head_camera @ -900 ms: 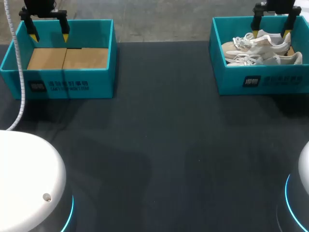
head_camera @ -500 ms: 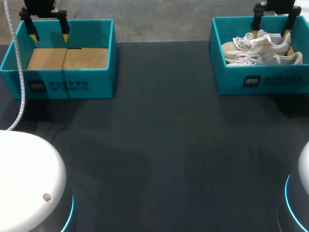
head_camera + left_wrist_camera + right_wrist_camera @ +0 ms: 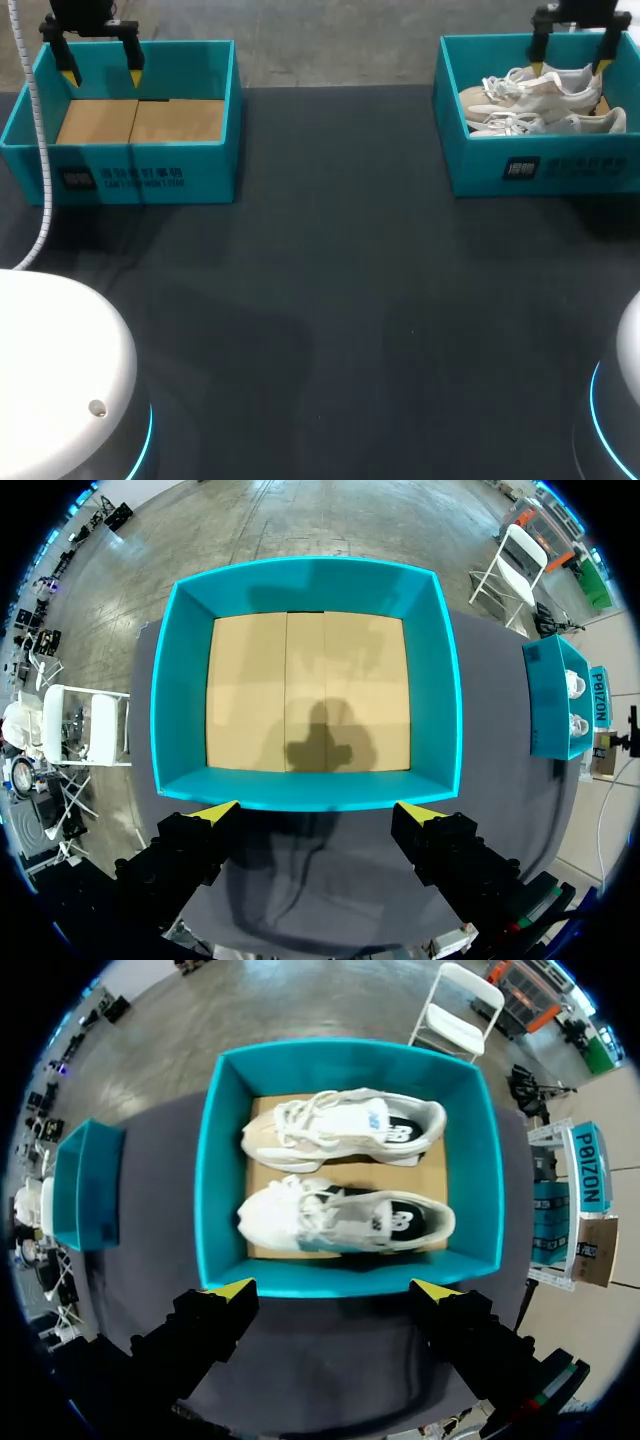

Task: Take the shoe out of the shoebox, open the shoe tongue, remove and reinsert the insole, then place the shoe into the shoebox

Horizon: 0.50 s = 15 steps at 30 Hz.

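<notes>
Between the yellow tips of the right claw (image 3: pixel 332 1288) nothing is held; the fingers are spread wide and no contact is seen. Just ahead of the tips the closest wall of the shoebox (image 3: pixel 224 1165) is lined up, so a straight drop is judged likely to land a finger on that rim and to shove or tip the box. Just past that wall the nearer shoe (image 3: pixel 345 1222) is standing upright on the box floor, and the farther shoe (image 3: pixel 345 1128) is lying just beyond it, the two near each other. A wide grasp could therefore take in both shoes, or one finger could be wedged in the gap between them. Loose laces (image 3: pixel 297 1203) are seen on the nearer shoe; a snag on a fingertip is a risk, and the second shoe or the whole box could be dragged up with the lift. A pinch on soft upper alone is judged weak, and a slip during the lift would be likely. Well apart from this claw, across the dark table (image 3: pixel 330 300), the left claw (image 3: pixel 318 810) is also spread and empty, hung above the closest wall of the other box (image 3: pixel 172 715), in which only a cardboard floor (image 3: pixel 310 680) is seen; no collision risk is seen there.
</notes>
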Tool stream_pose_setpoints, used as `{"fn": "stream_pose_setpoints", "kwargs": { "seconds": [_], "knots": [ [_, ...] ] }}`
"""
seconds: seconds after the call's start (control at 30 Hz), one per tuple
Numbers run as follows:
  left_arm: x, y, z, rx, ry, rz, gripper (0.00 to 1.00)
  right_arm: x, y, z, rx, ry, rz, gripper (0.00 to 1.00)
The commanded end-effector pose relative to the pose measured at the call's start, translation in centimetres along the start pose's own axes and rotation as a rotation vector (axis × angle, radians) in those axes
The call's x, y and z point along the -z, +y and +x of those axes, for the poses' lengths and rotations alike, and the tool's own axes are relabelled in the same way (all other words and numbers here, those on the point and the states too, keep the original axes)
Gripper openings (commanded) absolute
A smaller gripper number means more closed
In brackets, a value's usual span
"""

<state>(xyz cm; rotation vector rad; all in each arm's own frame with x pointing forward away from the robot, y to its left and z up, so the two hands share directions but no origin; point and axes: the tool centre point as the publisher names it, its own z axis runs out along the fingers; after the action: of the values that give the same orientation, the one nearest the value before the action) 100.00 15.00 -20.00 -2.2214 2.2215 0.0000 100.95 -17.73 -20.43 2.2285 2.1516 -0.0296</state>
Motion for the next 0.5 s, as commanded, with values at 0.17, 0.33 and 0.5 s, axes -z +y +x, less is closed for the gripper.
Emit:
{"fn": "stream_pose_setpoints", "kwargs": {
  "seconds": [0.17, 0.33, 0.5],
  "knots": [
    [0.0, 0.0, 0.0, 0.000, 0.000, 0.000, 1.00, -2.3, 0.8, -4.7, -0.060, -0.018, -0.006, 1.00],
    [0.0, 0.0, 0.0, 0.000, 0.000, 0.000, 1.00, -3.7, 1.0, -7.5, -0.099, -0.036, -0.025, 1.00],
    [0.0, 0.0, 0.0, 0.000, 0.000, 0.000, 1.00, -4.8, 0.9, -9.5, -0.133, -0.053, -0.038, 1.00]
  ]
}}
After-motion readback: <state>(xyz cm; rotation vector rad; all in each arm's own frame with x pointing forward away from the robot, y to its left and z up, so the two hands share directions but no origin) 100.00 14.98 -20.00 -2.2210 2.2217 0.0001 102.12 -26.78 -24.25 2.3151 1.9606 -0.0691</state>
